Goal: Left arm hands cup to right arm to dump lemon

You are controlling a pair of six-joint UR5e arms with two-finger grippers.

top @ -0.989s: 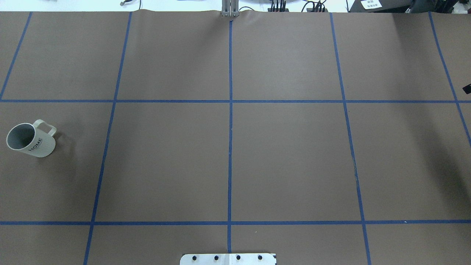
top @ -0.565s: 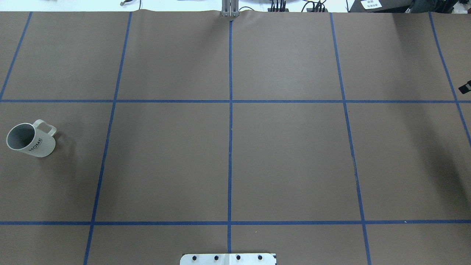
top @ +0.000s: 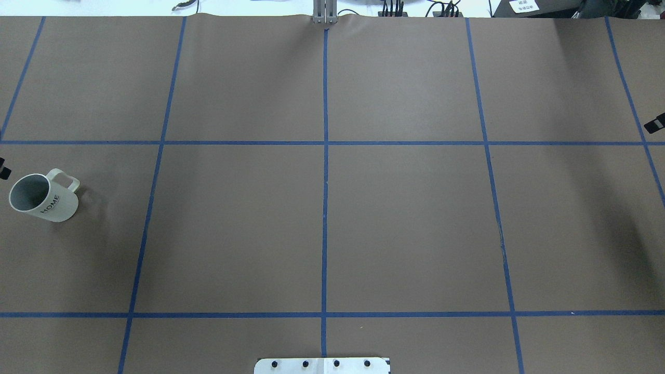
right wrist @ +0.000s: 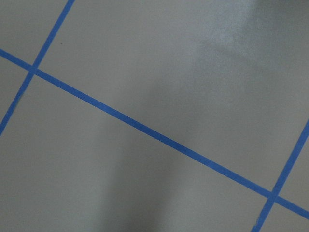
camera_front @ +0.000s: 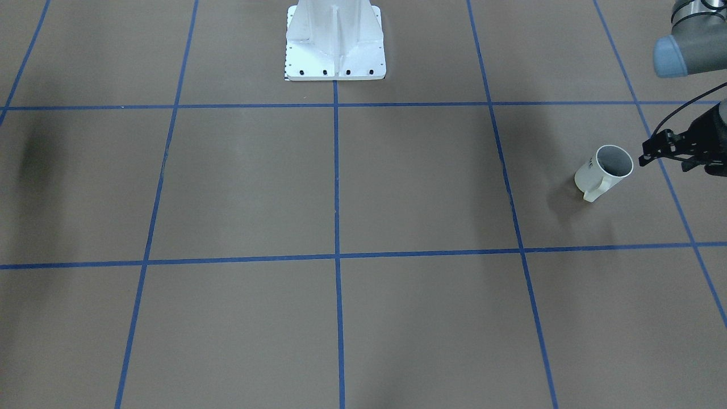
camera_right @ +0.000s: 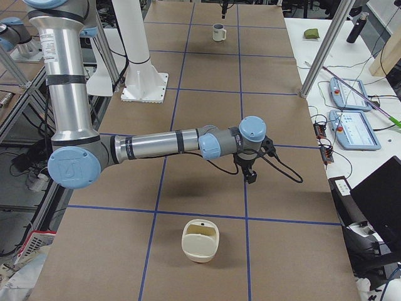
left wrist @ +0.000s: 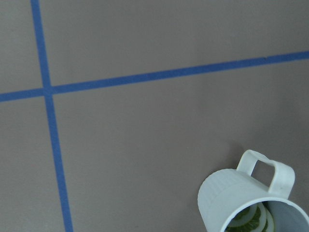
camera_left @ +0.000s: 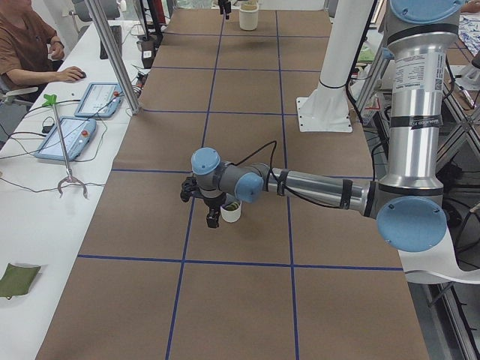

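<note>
The off-white cup (top: 44, 198) marked "HOME" stands upright at the table's left end, its handle turned toward the far side. It also shows in the front view (camera_front: 604, 170). The left wrist view shows the cup (left wrist: 251, 198) with the yellow-green lemon (left wrist: 251, 220) slices inside. My left gripper (camera_front: 663, 163) hovers just outside the cup's rim with its jaws apart and holds nothing. Only its tip (top: 3, 170) shows in the overhead view. Of my right gripper, only a tip (top: 654, 124) shows at the overhead view's right edge, over the table's right end (camera_right: 250, 177). Its jaws are open.
The white robot base (camera_front: 335, 40) stands at the table's near middle edge. A cream container (camera_right: 200, 239) sits on the table near its right end. Blue tape lines divide the brown table cover. An operator (camera_left: 30, 45) sits at a side bench with tablets.
The left gripper's tip has come into the overhead view at the left edge beside the cup. The right gripper's tip has shifted slightly further into view at the right edge. The cup has not moved.
</note>
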